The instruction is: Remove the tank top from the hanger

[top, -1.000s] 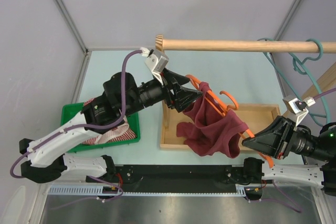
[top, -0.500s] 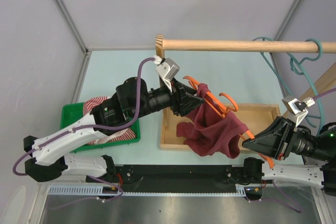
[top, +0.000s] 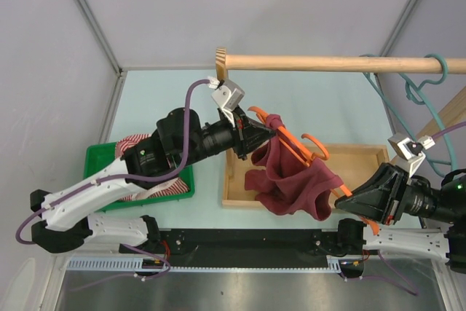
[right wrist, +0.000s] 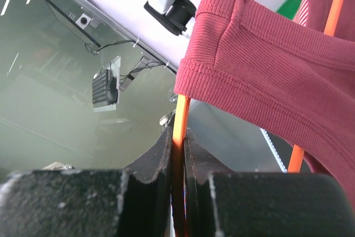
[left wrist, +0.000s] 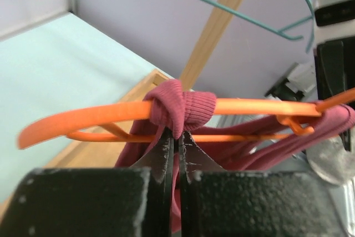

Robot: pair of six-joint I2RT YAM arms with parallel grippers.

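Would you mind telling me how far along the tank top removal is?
Done: the orange hanger is off the rod, clamped by the right gripper. In hand: the left gripper pinches the strap. Left: that strap is looped over the hanger and the tank top hangs from it.

The table [top: 160, 100] under me is a pale mint-green top, walled on its left, far and right edges. Near its near-left corner sits a green plastic bin [top: 95, 154], and a red-and-white striped cloth [top: 135, 140] lies bunched inside it. Just to the right of the bin, a shallow wooden tray [top: 364, 151] rests flat toward the near edge, its long side running along that edge and reaching toward the near-right corner. A black rail [top: 247, 242] runs along the near edge.
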